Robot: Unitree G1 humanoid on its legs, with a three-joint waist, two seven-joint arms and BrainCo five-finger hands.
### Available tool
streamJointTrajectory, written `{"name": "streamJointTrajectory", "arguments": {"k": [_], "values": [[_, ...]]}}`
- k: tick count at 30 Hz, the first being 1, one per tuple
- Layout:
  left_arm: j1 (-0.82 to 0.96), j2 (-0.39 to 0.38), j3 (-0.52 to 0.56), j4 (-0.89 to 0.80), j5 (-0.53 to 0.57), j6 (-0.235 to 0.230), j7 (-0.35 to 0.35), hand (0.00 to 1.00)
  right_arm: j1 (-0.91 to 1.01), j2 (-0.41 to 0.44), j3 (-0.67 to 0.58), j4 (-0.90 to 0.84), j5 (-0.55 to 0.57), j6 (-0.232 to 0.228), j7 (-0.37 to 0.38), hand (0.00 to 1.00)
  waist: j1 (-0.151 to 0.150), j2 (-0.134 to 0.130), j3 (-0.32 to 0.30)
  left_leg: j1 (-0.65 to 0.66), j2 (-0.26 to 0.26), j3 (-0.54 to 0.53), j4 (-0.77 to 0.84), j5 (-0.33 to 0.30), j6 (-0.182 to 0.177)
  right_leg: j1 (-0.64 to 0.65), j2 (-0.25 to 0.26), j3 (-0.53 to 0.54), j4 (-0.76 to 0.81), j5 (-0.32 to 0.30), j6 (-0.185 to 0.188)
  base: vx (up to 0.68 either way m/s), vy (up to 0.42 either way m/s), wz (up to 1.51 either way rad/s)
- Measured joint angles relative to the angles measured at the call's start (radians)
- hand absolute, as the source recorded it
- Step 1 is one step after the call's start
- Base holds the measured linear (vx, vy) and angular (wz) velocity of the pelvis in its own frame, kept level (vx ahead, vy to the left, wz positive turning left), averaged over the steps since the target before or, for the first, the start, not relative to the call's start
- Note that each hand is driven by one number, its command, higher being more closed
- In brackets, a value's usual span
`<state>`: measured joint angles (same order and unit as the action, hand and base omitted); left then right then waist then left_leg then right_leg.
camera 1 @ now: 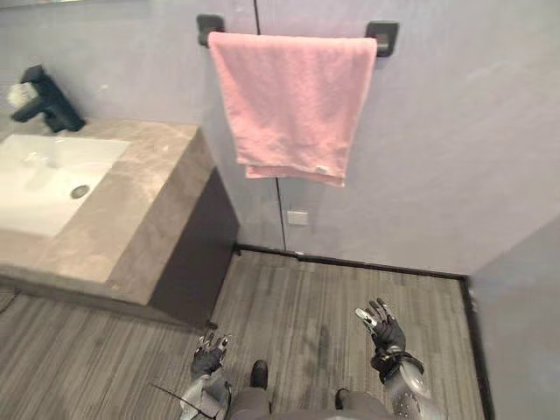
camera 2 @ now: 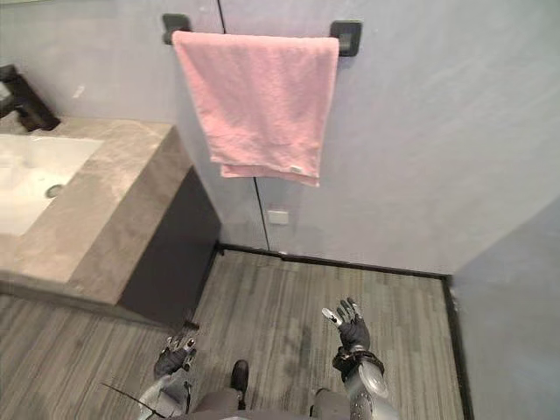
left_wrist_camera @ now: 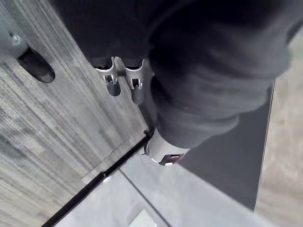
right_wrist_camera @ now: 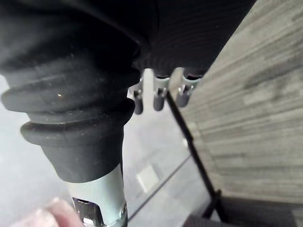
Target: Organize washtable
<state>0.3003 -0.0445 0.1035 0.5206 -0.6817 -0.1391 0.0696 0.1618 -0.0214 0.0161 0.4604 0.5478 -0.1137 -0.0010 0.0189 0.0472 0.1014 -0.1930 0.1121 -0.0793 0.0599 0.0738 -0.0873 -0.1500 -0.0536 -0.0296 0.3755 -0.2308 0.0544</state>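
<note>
Soft, even light brightens the white basin (camera 1: 35, 179) and leaves the washtable (camera 1: 197, 245) side in shade.

Silver dark-tipped fingers (right_wrist_camera: 158, 98), dark ribbed covers (right_wrist_camera: 71, 94), on left robot hand (camera 1: 208, 357), right robot hand (camera 1: 386, 334)

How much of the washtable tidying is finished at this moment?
Done: the pink towel hangs over the black wall rail. In hand: nothing; the left hand and right hand are open, low above the grey plank floor. Left: perhaps the small white item beside the black faucet on the grey stone washtable.
</note>
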Motion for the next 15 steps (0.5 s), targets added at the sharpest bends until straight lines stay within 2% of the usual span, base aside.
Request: {"name": "streamJointTrajectory", "arguments": {"k": [2,3,5,6,7,8,9,10,11,12,13,14,15], "values": [[0.016,-0.013,0.021,0.000,-0.028,0.001,-0.001,0.00,0.007,0.005,0.001,-0.006,0.000,-0.010,-0.003,0.00,-0.007,-0.006,0.015,0.010,0.012,0.024,0.010,-0.007,0.011,0.030,-0.015,-0.048,0.022,-0.019,-0.011,-0.07,-0.079,0.75],[0.024,-0.013,0.022,0.000,-0.033,0.001,-0.002,0.00,0.010,0.002,0.000,-0.006,0.000,-0.013,-0.013,0.00,-0.006,-0.015,0.019,0.017,0.028,0.089,0.008,-0.026,0.041,0.047,-0.021,-0.084,0.023,-0.024,-0.016,-0.04,-0.086,0.83],[0.025,-0.016,0.015,0.000,-0.033,0.001,-0.002,0.00,0.004,0.001,-0.011,-0.006,0.003,-0.017,-0.021,0.00,-0.006,-0.018,0.020,0.015,0.047,0.140,-0.006,-0.045,0.062,0.059,-0.040,-0.129,0.008,-0.016,-0.026,-0.02,-0.006,0.76],[0.022,-0.016,0.016,0.001,-0.034,0.000,-0.002,0.00,-0.003,0.001,-0.014,-0.004,0.009,-0.020,-0.022,0.00,-0.007,-0.046,0.027,-0.003,0.049,0.160,0.018,-0.061,0.062,0.055,-0.066,-0.163,0.003,-0.008,-0.038,-0.04,0.050,0.74],[0.016,-0.015,0.016,0.002,-0.034,0.000,-0.003,0.00,-0.009,0.001,-0.014,-0.004,0.012,-0.024,-0.022,0.00,-0.009,-0.051,0.030,-0.029,0.046,0.168,0.080,-0.061,0.063,0.053,-0.083,-0.180,0.006,-0.007,-0.039,-0.07,0.037,0.72],[0.010,-0.016,0.016,0.001,-0.034,0.001,-0.002,0.00,-0.009,0.001,-0.014,-0.004,0.012,-0.028,-0.020,0.00,-0.009,-0.053,0.031,-0.069,0.049,0.173,0.235,-0.065,0.069,0.053,-0.108,-0.205,0.010,-0.004,-0.035,-0.07,0.034,0.53],[0.014,-0.018,0.016,0.000,-0.034,0.000,-0.002,0.00,-0.001,-0.005,-0.010,-0.004,0.011,-0.031,-0.017,0.00,-0.004,-0.037,0.027,-0.082,0.089,0.191,0.400,-0.082,0.129,0.055,-0.109,-0.218,0.028,-0.004,-0.033,-0.06,0.047,0.41],[0.019,-0.020,0.013,-0.002,-0.034,-0.001,-0.003,0.00,0.000,-0.014,-0.007,-0.004,0.011,-0.031,-0.016,0.00,-0.002,-0.017,0.023,-0.087,0.112,0.211,0.435,-0.101,0.124,0.053,-0.095,-0.229,0.044,-0.005,-0.031,-0.05,0.037,0.51],[0.023,-0.024,0.009,-0.017,-0.033,-0.003,-0.003,0.00,-0.004,-0.025,-0.004,0.006,0.010,-0.029,-0.015,0.00,-0.011,0.010,0.026,-0.110,0.107,0.236,0.424,-0.092,0.107,0.033,-0.070,-0.219,0.055,-0.029,-0.039,-0.07,0.007,0.61],[0.023,-0.021,0.011,-0.026,-0.033,-0.006,-0.004,0.00,-0.004,-0.023,0.000,0.011,0.010,-0.029,-0.014,0.00,-0.014,0.001,0.021,-0.087,0.082,0.197,0.331,-0.064,0.059,0.028,-0.047,-0.208,0.025,-0.031,-0.058,-0.14,-0.080,1.59],[0.006,-0.008,0.023,-0.029,-0.031,-0.013,-0.001,0.00,0.005,-0.011,-0.004,0.020,0.010,-0.034,-0.008,0.00,-0.064,-0.024,0.003,-0.050,0.059,0.159,0.249,-0.091,0.094,0.043,-0.056,-0.237,-0.053,0.024,-0.068,-0.16,-0.055,1.57],[-0.006,-0.005,0.014,-0.028,-0.028,-0.018,-0.001,0.00,-0.001,-0.007,-0.017,0.035,0.013,-0.037,-0.006,0.00,-0.060,-0.023,0.001,-0.050,0.096,0.230,0.394,-0.171,0.121,0.035,-0.078,-0.281,-0.045,0.030,-0.064,-0.14,-0.027,1.91],[-0.015,0.002,-0.006,-0.020,-0.020,-0.020,-0.001,0.00,-0.002,-0.007,-0.029,0.034,0.013,-0.034,-0.007,0.00,-0.062,-0.017,-0.002,-0.021,0.158,0.299,0.488,-0.194,0.098,0.042,-0.101,-0.330,-0.027,0.032,-0.062,-0.08,0.101,1.45]]}}
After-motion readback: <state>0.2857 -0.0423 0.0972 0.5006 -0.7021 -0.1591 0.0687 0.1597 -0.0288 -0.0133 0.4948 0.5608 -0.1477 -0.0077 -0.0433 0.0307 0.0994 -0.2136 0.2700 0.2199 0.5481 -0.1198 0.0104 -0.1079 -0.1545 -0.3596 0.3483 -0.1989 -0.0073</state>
